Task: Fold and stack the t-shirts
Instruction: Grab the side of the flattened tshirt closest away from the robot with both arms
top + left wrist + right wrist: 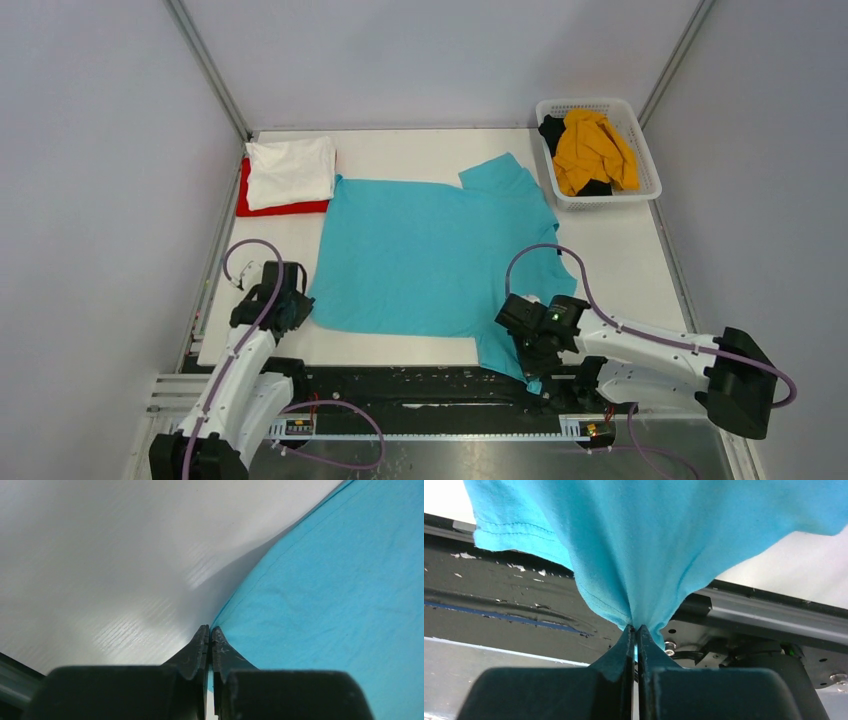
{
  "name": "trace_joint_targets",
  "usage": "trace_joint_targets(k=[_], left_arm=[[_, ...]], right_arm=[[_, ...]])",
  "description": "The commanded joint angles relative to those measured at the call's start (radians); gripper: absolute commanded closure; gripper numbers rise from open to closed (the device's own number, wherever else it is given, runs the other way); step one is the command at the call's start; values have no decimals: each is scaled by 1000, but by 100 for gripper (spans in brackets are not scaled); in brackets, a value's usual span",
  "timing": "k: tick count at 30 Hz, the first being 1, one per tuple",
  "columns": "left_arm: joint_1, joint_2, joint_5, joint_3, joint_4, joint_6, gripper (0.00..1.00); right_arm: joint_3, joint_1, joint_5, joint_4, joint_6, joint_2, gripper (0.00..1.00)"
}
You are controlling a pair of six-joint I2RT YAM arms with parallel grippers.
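Beyond table (625,270), right claw (634,628) pinching teal t-shirt (649,540), pinched corner hidden

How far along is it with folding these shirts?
Two look done: a white shirt folded on a red shirt, far left. The teal shirt is in hand, spread flat, with the left gripper and right gripper each pinching its near edge. Left to do, in the basket: a yellow shirt and a black shirt.

Left end effector (210,629) pinches teal t-shirt (325,605) edge on white table (100,555).
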Motion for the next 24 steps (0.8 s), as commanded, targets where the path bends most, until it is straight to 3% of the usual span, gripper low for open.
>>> trace_joint_targets(k=[1, 6, 15, 24], left_arm=[[2, -73, 26, -26, -45, -34, 100], [2, -79, 56, -2, -7, -22, 100], [2, 49, 117, 72, 112, -18, 100], [3, 167, 54, 156, 174, -15, 100]], right_arm=[[9, 13, 20, -92, 37, -53, 100], [78, -21, 119, -68, 2, -48, 100], [176, -233, 118, -2, -167, -63, 100], [304, -402, 142, 34, -278, 9, 100]])
